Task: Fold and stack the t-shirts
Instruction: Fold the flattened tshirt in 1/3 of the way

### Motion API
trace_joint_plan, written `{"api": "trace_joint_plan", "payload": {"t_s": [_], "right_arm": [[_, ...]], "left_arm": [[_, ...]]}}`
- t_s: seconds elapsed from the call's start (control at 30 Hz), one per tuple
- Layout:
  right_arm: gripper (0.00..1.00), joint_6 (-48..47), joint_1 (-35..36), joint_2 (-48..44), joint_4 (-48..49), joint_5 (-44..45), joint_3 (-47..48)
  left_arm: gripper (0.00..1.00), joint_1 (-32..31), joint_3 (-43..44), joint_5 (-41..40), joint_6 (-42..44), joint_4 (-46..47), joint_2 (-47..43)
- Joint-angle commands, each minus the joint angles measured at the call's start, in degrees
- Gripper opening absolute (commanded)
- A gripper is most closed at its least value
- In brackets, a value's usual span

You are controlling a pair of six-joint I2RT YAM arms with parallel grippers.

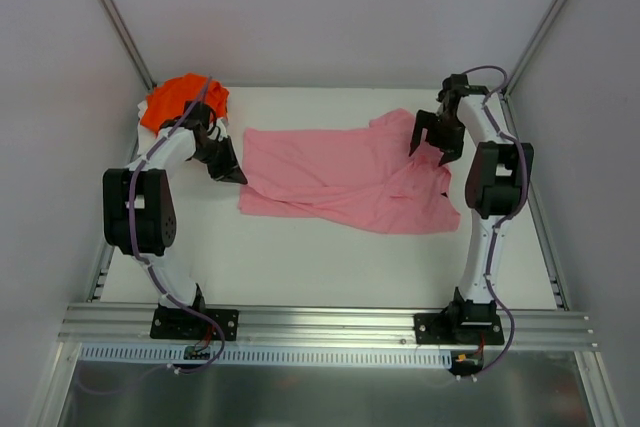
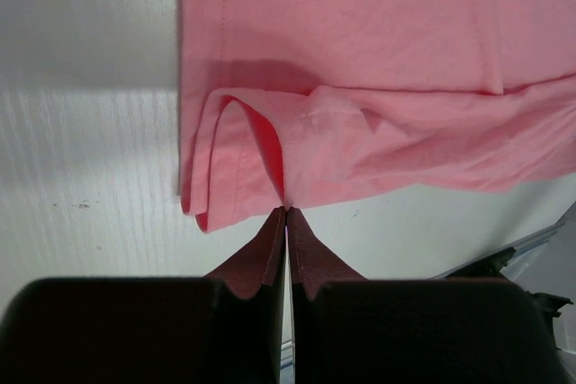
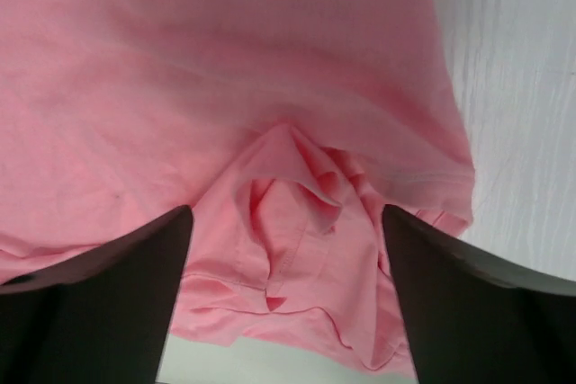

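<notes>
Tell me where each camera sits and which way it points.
Top external: high behind the robot, looking down on table, pink t-shirt, orange t-shirt; left arm and right arm show.
Left wrist: on left arm, looking past the shut left gripper at the pink edge.
Right wrist: on right arm, looking through the open right gripper onto bunched pink cloth.
Shared: all see the pink t-shirt.

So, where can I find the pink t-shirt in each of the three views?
Top external: the pink t-shirt lies spread out at the centre.
Left wrist: the pink t-shirt fills the upper right.
Right wrist: the pink t-shirt fills most of the picture.
Shared landmark: the white table.
</notes>
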Motion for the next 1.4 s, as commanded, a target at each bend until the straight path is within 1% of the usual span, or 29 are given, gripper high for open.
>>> {"api": "trace_joint_plan", "payload": {"t_s": [0.0,0.03,0.17,0.27,0.3,0.47,0.53,0.7,0.8,0.9,0.97,1.0,1.03,1.07,1.1,1.13,1.2,1.33,1.37], "right_arm": [[0.98,1.06,-0.79,-0.08,-0.11,0.76,4.28],[1.0,1.15,-0.88,-0.69,0.42,1.11,4.72],[1.0,2.81,-0.88,-4.56,0.52,0.76,9.81],[0.99,2.82,-2.1,-8.86,-0.36,-0.29,9.83],[0.99,2.9,-2.2,-10.53,-0.1,-0.73,8.61],[1.0,2.64,-2.2,-22.11,2.18,-2.05,-4.39],[0.99,2.55,-2.2,-24.86,2.71,-2.84,-9.04],[0.99,2.55,-2.03,-31.71,2.98,-4.24,-14.78],[1.0,2.2,-1.68,-34.61,2.62,-4.25,-17.68],[1.0,1.94,-1.59,-36.9,2.27,-4.25,-20.23],[1.0,2.02,-1.59,-37.87,2.18,-4.51,-21.11],[0.99,1.94,-1.5,-38.4,2.27,-4.42,-21.72],[1.0,1.76,-1.59,-39.45,2.1,-4.34,-22.08],[1.0,1.76,-1.5,-39.46,2.1,-4.34,-22.08],[0.99,1.76,-1.5,-39.63,2.01,-4.25,-22.51],[0.99,1.85,-1.5,-40.07,2.27,-3.99,-22.78],[1.0,1.85,-1.5,-40.42,2.53,-3.37,-23.48],[0.99,1.67,-1.5,-38.5,3.59,-3.37,-21.91],[1.0,0.28,-1.5,-36.23,3.68,-3.8,-20.86]], "left_arm": [[0.0,0.21,0.47,-0.19,-0.51,0.8,0.66],[0.0,0.21,0.73,-0.1,-0.51,0.89,0.75],[0.0,0.21,1.96,0.34,-0.59,1.41,0.93],[0.0,0.21,3.02,0.43,-0.94,1.85,1.8],[0.0,0.21,3.72,0.34,-1.12,2.11,2.41],[0.0,0.21,4.51,-0.1,-2.96,5.53,4.0],[0.0,0.21,3.9,-0.71,-4.01,6.86,4.35],[0.0,0.21,1.7,-2.38,-5.95,14.41,6.02],[0.0,0.21,1.97,-3.79,-7.36,17.83,7.25],[0.0,0.21,2.49,-6.24,-9.2,19.08,8.21],[0.36,0.21,4.41,-7.22,-8.68,17.94,9.27],[0.48,0.21,4.6,-7.74,-7.9,17.42,9.54],[0.77,0.03,3.12,-10.53,-6.76,19.24,7.54],[0.95,0.03,1.63,-11.17,-6.75,19.26,5.87],[0.99,-0.14,0.22,-11.69,-5.61,21.08,4.02],[0.99,-0.15,-1.01,-12.05,-5.17,24.06,2.26],[0.99,-0.15,-2.78,-12.4,-3.59,25.67,-1.52],[0.98,-0.06,-2.08,-8.37,-0.6,26.82,-3.99],[0.98,0.03,-0.43,-7.23,-0.25,26.03,-3.65]]}}
